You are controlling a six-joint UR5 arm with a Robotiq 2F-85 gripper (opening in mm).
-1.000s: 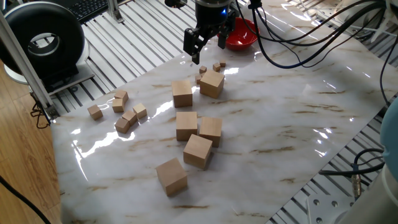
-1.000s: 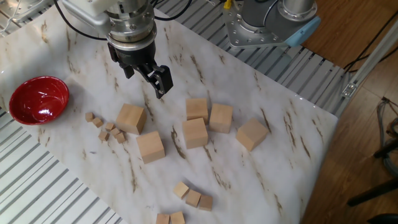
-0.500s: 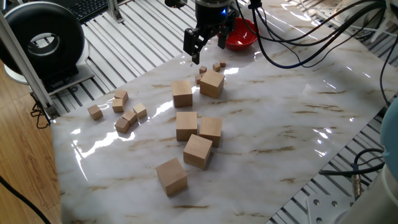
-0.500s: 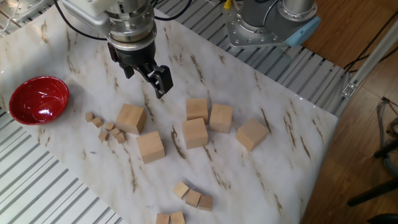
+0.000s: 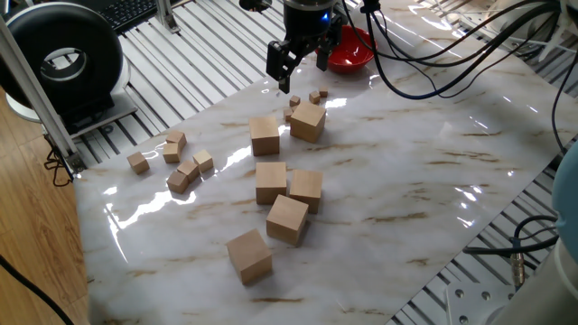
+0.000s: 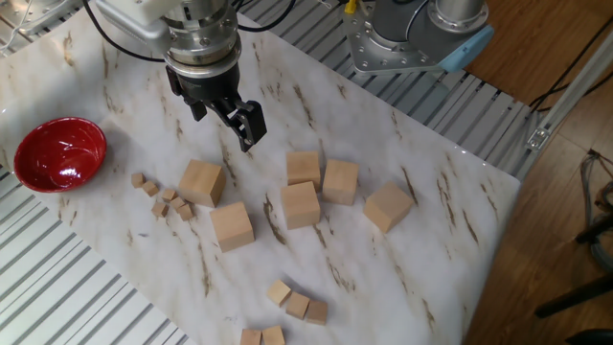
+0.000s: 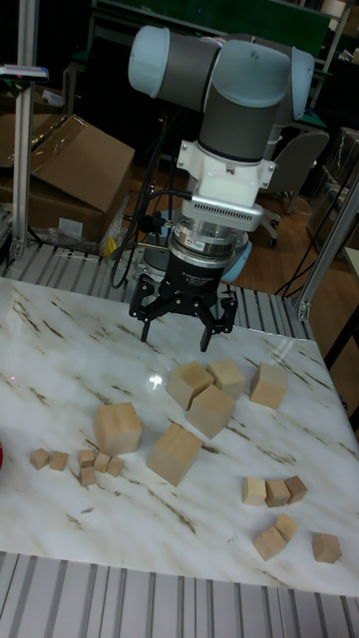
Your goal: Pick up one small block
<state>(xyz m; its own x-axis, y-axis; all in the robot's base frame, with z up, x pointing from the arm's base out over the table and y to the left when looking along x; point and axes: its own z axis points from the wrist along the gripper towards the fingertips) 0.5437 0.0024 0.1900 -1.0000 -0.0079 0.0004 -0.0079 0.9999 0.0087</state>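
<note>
Several small blocks lie in a loose cluster [image 5: 294, 100] [image 6: 169, 201] [image 7: 88, 464] on the marble table, between a big tan cube [image 5: 307, 122] [image 6: 201, 182] and the red bowl. My gripper [image 5: 298, 70] [image 6: 225, 120] [image 7: 175, 337] hangs well above the table on the far side of that cluster in one fixed view. It is open, with nothing between its black fingers. No small block touches a finger.
A red bowl [image 5: 352, 50] [image 6: 57, 153] stands beside the small blocks. Several big cubes [image 5: 287, 219] [image 6: 300, 204] [image 7: 211, 409] fill the table's middle. Medium cubes [image 5: 178, 158] [image 6: 297, 305] [image 7: 274, 490] lie in a group near one edge. Cables trail behind the arm.
</note>
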